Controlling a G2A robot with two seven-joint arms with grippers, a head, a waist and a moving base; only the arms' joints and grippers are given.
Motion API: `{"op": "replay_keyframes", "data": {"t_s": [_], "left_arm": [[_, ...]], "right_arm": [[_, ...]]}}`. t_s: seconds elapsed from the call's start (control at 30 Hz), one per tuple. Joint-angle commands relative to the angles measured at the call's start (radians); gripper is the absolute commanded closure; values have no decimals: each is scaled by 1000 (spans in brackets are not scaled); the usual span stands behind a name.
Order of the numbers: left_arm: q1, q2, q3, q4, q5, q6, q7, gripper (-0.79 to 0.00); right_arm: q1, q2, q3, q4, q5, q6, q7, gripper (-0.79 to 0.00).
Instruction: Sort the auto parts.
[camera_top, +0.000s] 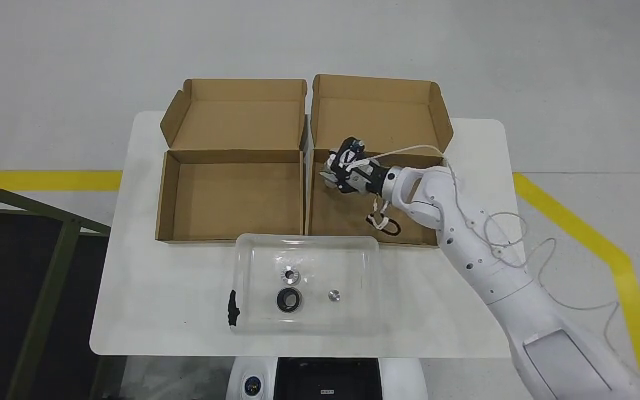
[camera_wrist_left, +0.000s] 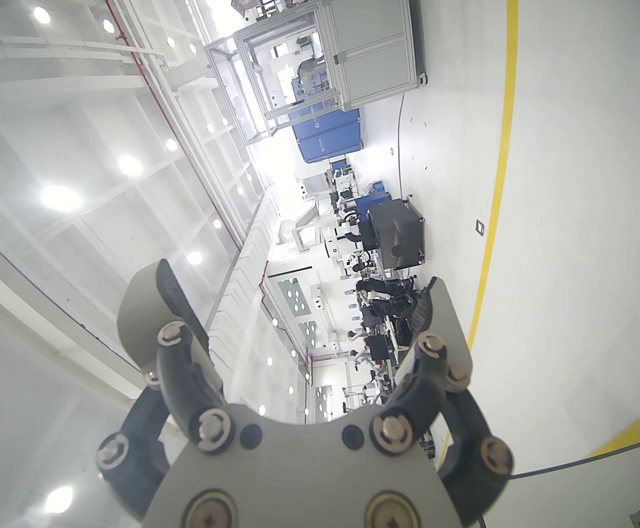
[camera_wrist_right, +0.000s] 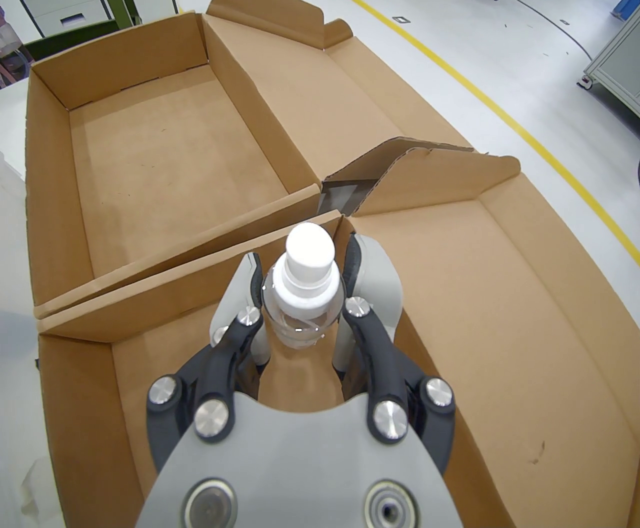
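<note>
- The bottle (camera_wrist_right: 305, 280) is small and round, with a clear body and a white stepped cap that ends in a smooth rounded top.
- The right gripper (camera_wrist_right: 304, 257) is clamped on the bottle. Its pale curved fingers (camera_wrist_right: 372, 270) have dark ribbed pads that press on opposite sides of the clear body just below the cap.
- The bottle hangs over the right box (camera_wrist_right: 500, 300), at the far corner beside the wall that adjoins the other box.
- The right box is plain brown corrugated cardboard, shallow and rectangular. Its lid is folded back flat on the far side, and one small side flap stands up.
- The left box (camera_wrist_right: 150, 165) is of the same cardboard and shape, also with its lid laid back. It sits side by side with the right box, and their walls touch.
- The tray (camera_top: 250, 250) is clear plastic with rounded corners. It sits at the near edge of the counter (camera_top: 140, 280), just in front of the two boxes.
- In the tray lie a black ring (camera_top: 290, 300), a small silver piece (camera_top: 291, 273) just beyond it, and a second silver piece (camera_top: 334, 295) off to one side. All three are apart from one another.
- A thin black piece (camera_top: 233, 308) sits at the tray's outer end wall; I cannot tell whether it is inside or outside.
- The counter is white and smooth, with rounded corners.
- The left gripper (camera_wrist_left: 297, 295) points out into the room with its fingers spread wide apart and nothing between them.
</note>
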Motion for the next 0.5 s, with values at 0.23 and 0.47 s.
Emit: {"op": "replay_keyframes", "data": {"t_s": [0.23, 0.47], "left_arm": [[0, 0, 0, 0, 0, 0, 0, -785], [0, 0, 0, 0, 0, 0, 0, -785]], "right_arm": [[-7, 1, 12, -31, -18, -27, 17, -785], [-64, 36, 107, -225, -47, -75, 85, -785]]}}
